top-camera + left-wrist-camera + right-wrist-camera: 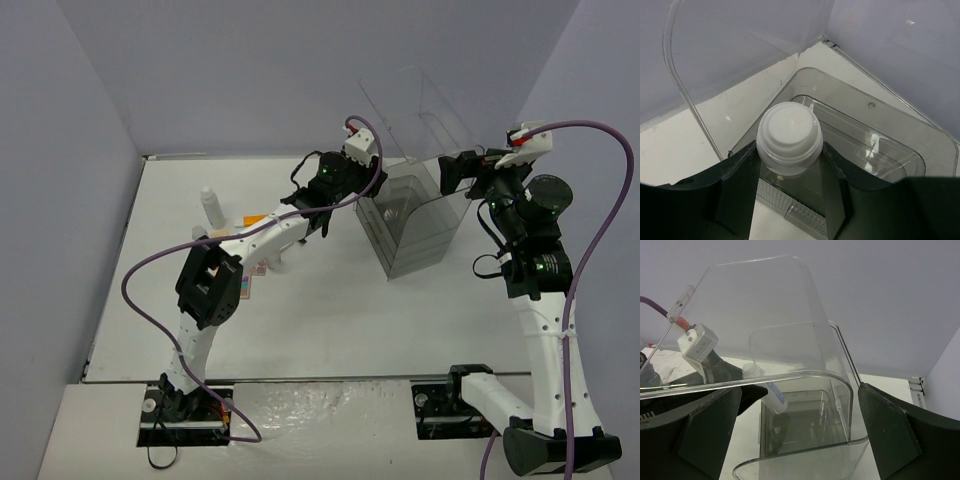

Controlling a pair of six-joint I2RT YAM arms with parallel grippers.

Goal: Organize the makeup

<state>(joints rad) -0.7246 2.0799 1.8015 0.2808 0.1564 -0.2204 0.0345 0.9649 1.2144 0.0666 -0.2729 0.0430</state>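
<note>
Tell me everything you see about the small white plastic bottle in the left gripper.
The small white plastic bottle has a round, stepped cap and blue print on its side. It is closed, tilted, and clamped between the black fingers of the left gripper. It hangs over the open top tray of the clear plastic case.

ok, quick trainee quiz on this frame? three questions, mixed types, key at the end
1. True or false: the lid of the clear case is shut.
2. The left gripper holds: A) an orange case B) a white bottle C) nothing.
3. Fill in: on the right gripper, beside the lid, the jaws stand ____.
Key: 1 false, it is raised; 2 B; 3 open.
</note>
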